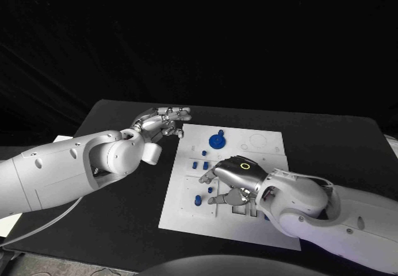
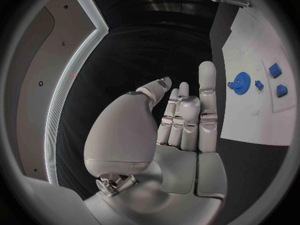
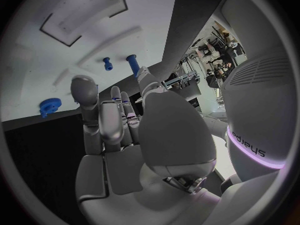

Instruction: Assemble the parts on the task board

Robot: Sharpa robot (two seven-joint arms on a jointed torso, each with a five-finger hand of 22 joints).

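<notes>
**Hands over the board, parts at rest**

Poised well above the board's (image 1: 187, 201) middle: right hand (image 1: 230, 183), knuckles up, fingers curled downward toward the plate, clamped on nothing visible in the head view. From the wrist, fingers (image 3: 109, 117) close together, index and middle bent, nothing between them; whether anything is pinched underneath, impossible to tell. Just beyond the fingertips, two small blue pegs (image 3: 119, 62) standing on the plate, with a blue gear (image 3: 50, 106) farther off along the board's edge.

Held off the board's far-left corner, at about eleven o'clock from the right hand: left hand (image 1: 161, 123), above black table (image 1: 332, 144), fingers (image 2: 206, 92) loosely bent, together, holding nothing. Thumb (image 2: 156, 85) tilted inward beside them, touching no part.

On the board, at twelve o'clock from the right hand, the gear (image 1: 216, 140) lying flat. Closer in, at ten to eleven o'clock, a cluster of small blue parts (image 1: 199, 164). At about eight o'clock, one more blue piece (image 1: 197, 200) near the left edge. Seen from the left wrist, gear (image 2: 240, 81) and neighbouring blue parts (image 2: 275, 70) well apart from that hand.
</notes>
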